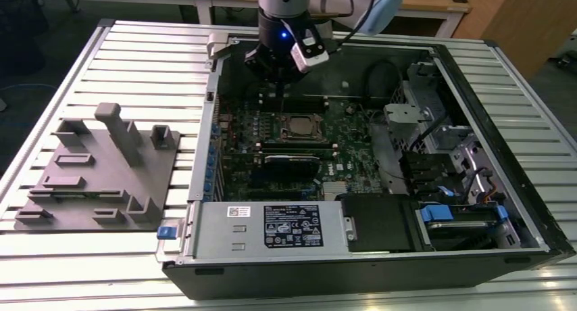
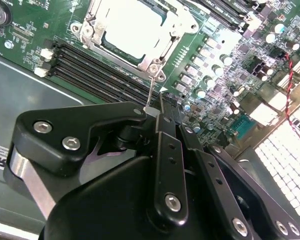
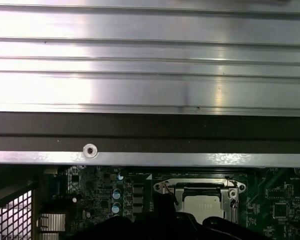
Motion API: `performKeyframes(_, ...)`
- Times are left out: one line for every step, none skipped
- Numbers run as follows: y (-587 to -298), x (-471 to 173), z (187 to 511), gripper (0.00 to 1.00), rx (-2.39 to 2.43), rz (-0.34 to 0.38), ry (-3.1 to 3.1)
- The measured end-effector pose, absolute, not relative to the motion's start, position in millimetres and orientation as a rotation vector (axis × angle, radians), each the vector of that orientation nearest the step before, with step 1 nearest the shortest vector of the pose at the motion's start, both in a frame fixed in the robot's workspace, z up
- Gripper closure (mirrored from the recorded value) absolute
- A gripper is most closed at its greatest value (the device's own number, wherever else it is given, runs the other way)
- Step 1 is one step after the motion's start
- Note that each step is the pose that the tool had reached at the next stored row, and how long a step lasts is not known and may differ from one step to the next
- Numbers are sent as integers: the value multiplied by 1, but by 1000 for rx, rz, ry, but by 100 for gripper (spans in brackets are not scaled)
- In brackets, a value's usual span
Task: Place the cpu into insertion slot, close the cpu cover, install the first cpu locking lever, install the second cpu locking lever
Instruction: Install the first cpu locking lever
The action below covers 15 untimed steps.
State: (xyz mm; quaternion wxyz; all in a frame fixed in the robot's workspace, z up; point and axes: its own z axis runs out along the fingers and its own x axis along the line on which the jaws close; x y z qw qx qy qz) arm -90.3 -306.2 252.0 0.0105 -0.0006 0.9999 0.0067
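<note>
Taking the exterior view as a clock face, the gripper [image 1: 278, 93] hangs at about twelve o'clock, lowered inside the open computer case [image 1: 469, 122]. In the second wrist view the gripper [image 2: 164, 100] has its black fingers [image 2: 166, 145] drawn together at the tip. A thin wire locking lever [image 2: 150, 87] runs from the socket corner up to that tip. Whether the wire is actually pinched cannot be told.

Just beyond the tip lies the cpu [image 2: 132, 30], its pale metal top flat inside the insertion slot [image 1: 283, 128]. The cpu cover [image 2: 185, 22] lies folded down around it. In the exterior view the cpu [image 1: 301, 126] sits at six o'clock from the gripper, near the middle of the green motherboard [image 1: 352, 142]. Long black memory slots [image 2: 90, 70] run just beside the socket.

The case rests on a table [image 1: 144, 61] of ribbed aluminium slats — bright and bare around most of the case. The first wrist view shows the same slats [image 3: 150, 60] past the case's dark rim [image 3: 150, 135], with the cpu [image 3: 202, 209] below that rim.

Edges crowd the board. A silver power supply [image 1: 270, 226] closes off six o'clock, and metal brackets [image 1: 423, 88] and a black cable [image 1: 383, 74] fill the three o'clock side. At nine o'clock, outside the case, a grey fixture block [image 1: 99, 176] stands well apart. A wooden desk [image 1: 433, 0] lies beyond the table at one o'clock.
</note>
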Motion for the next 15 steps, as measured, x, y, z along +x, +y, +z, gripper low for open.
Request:
performKeyframes(-306,-89,252,89,-2,21,3121)
performKeyframes(-306,-89,252,89,-2,21,3121)
performKeyframes(-306,-88,252,89,-2,21,3121)
performKeyframes(-306,-87,252,89,-2,21,3121)
performKeyframes(-306,-86,252,89,-2,20,3121)
performKeyframes(-306,-85,252,89,-2,20,3121)
performKeyframes(-306,-85,252,89,-2,20,3121)
performKeyframes(-306,-85,252,89,-2,21,3121)
performKeyframes(-306,-84,252,89,-2,21,3121)
performKeyframes(-306,-84,252,89,-2,20,3121)
performKeyframes(-306,-84,252,89,-2,20,3121)
performKeyframes(-306,-84,252,89,-2,21,3121)
performKeyframes(-306,-84,252,89,-2,20,3121)
performKeyframes(-306,-84,252,89,-2,20,3121)
performKeyframes(-306,-84,252,89,-2,20,3121)
